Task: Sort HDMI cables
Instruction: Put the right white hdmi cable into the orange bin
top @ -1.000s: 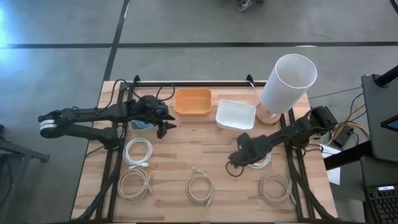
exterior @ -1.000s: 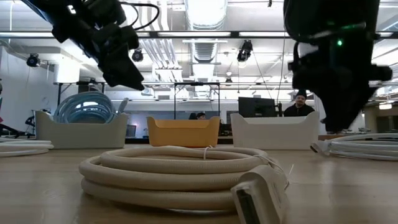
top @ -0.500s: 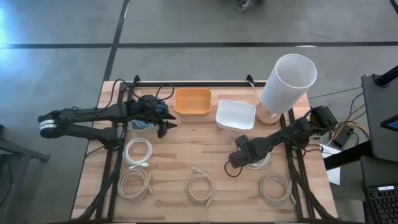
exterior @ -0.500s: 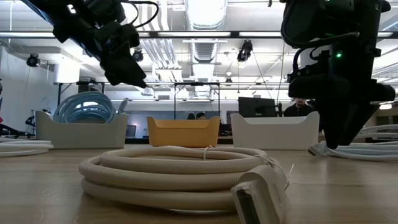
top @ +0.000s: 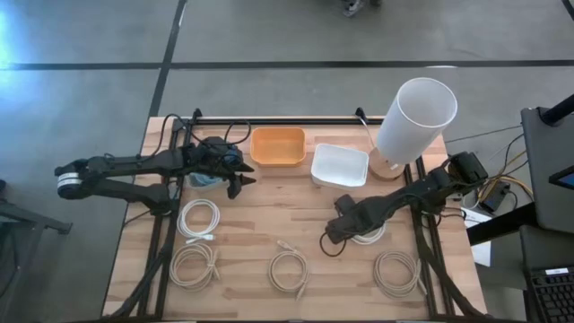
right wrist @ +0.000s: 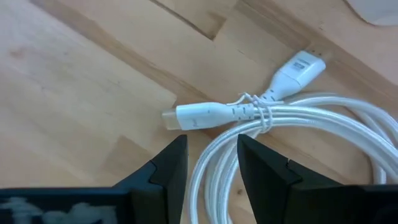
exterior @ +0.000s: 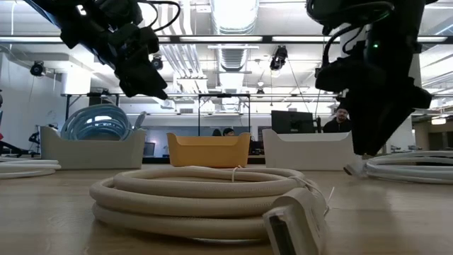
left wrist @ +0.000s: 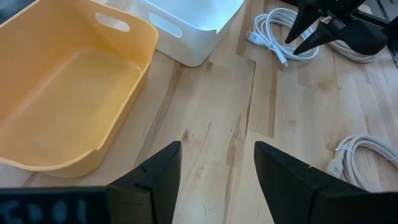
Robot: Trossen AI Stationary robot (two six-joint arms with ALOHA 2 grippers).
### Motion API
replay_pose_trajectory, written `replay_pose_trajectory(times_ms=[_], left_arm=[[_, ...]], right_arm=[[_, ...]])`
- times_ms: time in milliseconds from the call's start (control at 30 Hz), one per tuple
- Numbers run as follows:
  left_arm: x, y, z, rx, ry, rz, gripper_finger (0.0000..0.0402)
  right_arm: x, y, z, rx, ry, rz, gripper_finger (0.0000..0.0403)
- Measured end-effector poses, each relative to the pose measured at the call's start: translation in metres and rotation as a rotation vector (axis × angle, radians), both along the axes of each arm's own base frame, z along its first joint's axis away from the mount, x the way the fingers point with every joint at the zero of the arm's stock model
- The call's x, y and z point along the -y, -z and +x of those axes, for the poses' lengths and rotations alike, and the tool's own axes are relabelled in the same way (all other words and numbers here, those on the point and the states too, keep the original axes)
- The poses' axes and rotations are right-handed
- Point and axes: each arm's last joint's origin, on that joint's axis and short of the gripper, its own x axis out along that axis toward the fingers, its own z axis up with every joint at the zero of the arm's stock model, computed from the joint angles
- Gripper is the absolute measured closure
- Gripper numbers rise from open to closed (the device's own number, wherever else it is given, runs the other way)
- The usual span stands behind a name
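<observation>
My right gripper (top: 332, 240) points steeply down, open, over a white HDMI cable coil (top: 371, 234) lying flat right of the table's middle. In the right wrist view its fingers (right wrist: 166, 169) stand either side of the coil's strands (right wrist: 217, 158), just short of the tie and the two plugs (right wrist: 198, 116). My left gripper (top: 240, 182) hangs open and empty above the table beside the orange bin (top: 278, 146). Another white coil (top: 199, 218) lies at the left, and three beige coils (top: 195, 266) (top: 289, 271) (top: 397, 272) lie flat near the front edge. A light blue coil (exterior: 95, 122) lies in the far-left bin (exterior: 92, 150).
A white bin (top: 339, 165) stands right of the orange bin at the back. A tall white cylinder (top: 413, 118) rises at the back right corner. Black rails run along both table sides. Bare wood lies in the table's middle (top: 278, 211). People sit in the room beyond.
My right gripper has tipped more steeply downward and edged slightly toward the table's left and near edge, over the plug end of the white coil. The coil has shifted slightly toward the table's left. My left arm has kept still.
</observation>
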Motion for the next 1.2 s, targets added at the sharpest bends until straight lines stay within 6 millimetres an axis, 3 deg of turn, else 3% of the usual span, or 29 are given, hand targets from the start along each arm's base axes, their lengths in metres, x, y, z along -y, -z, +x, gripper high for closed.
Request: replay_pose_trajectory(times_ms=[433, 800, 1200], left_arm=[[0.000, 0.000, 0.000, 0.000, 0.000, 0.000, 0.0200], [0.000, 0.000, 0.000, 0.000, 0.000, 0.000, 0.0200], [0.000, 0.000, 0.000, 0.000, 0.000, 0.000, 0.0200]], right_arm=[[0.003, 0.020, -0.013, -0.011, 0.217, 0.046, 0.0271], [0.007, 0.043, -0.025, 0.031, 0.215, 0.051, 0.0274], [0.004, 0.028, -0.007, 0.077, 0.007, -0.033, 0.0369]])
